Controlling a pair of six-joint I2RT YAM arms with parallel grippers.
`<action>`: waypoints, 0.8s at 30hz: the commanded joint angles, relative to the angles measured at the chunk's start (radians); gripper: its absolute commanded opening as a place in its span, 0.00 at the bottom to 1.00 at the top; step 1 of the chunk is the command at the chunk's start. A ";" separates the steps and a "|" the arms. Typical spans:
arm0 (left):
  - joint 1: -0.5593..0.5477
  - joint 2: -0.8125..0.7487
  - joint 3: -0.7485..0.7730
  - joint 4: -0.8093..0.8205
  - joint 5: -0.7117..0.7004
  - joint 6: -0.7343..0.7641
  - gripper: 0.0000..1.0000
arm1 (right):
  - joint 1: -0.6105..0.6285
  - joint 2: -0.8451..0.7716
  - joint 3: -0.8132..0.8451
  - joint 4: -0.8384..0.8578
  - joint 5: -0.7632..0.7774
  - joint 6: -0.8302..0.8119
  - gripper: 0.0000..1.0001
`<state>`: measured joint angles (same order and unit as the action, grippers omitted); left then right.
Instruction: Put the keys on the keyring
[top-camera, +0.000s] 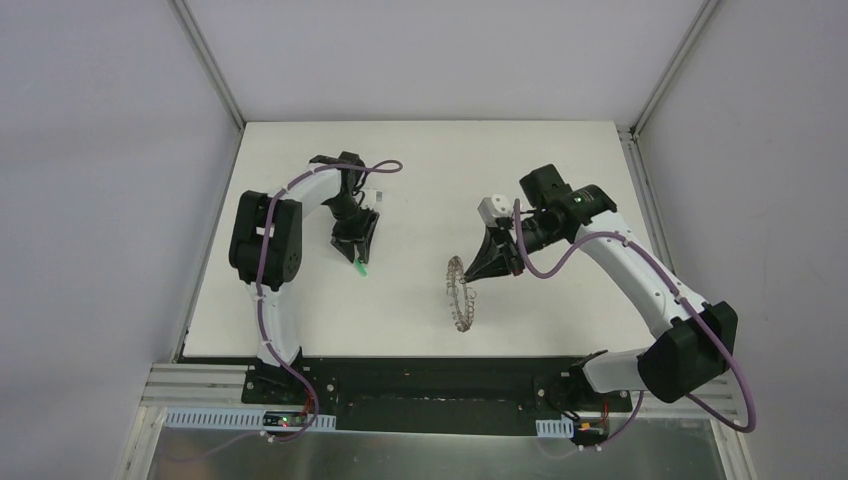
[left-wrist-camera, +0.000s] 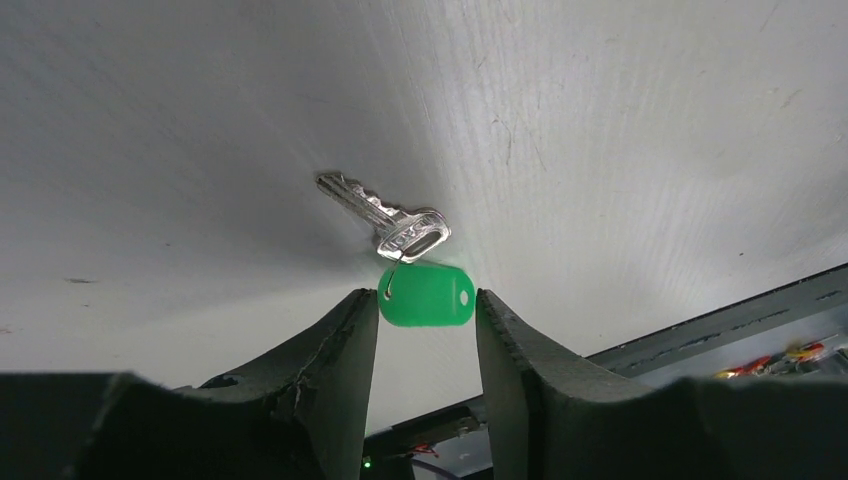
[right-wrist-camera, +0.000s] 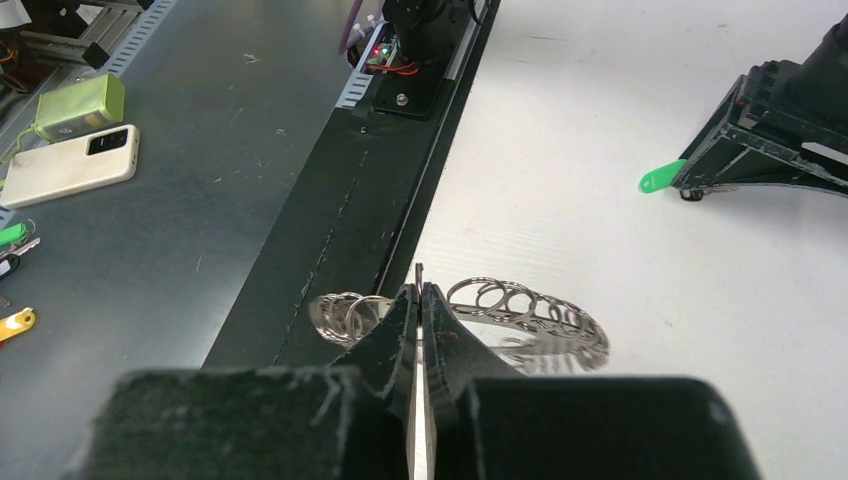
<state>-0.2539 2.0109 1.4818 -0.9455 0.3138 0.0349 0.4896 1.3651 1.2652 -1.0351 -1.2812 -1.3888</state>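
The tiny silver metal key (left-wrist-camera: 385, 215) is very light and hard. Its shiny blade is thin and would slip, so the fat green plastic tag (left-wrist-camera: 426, 294) looks like the best place to hold it. The key lies on the white bench (top-camera: 420, 170), and its blade points to 10 o'clock from the tag in the left wrist view.

The left end effector (left-wrist-camera: 426, 302) is partly spread. The tag sits right between its two black fingers (left-wrist-camera: 345, 350), very close to both. I cannot tell if they squeeze it yet.

The flat grey metal keyring (right-wrist-camera: 530, 310) with many little wire loops is stiff and thin. It could twist if held loosely, so its flat edge is best. In the top view it is at 3 o'clock from the key, well apart. The right end effector (right-wrist-camera: 418, 295) is pressed together, pinching the ring's edge and holding it up on its side.
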 joint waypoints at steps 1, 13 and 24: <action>0.002 0.009 -0.031 0.002 0.014 -0.023 0.40 | -0.016 -0.047 -0.002 0.017 -0.082 0.004 0.00; -0.002 -0.064 -0.020 0.002 0.128 0.008 0.06 | -0.026 -0.055 -0.010 0.028 -0.093 0.014 0.00; -0.166 -0.068 0.070 -0.074 0.388 0.164 0.06 | -0.086 -0.100 -0.021 0.034 -0.106 0.028 0.00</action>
<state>-0.3428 1.9984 1.4914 -0.9585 0.5747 0.1112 0.4259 1.3090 1.2457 -1.0168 -1.3098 -1.3678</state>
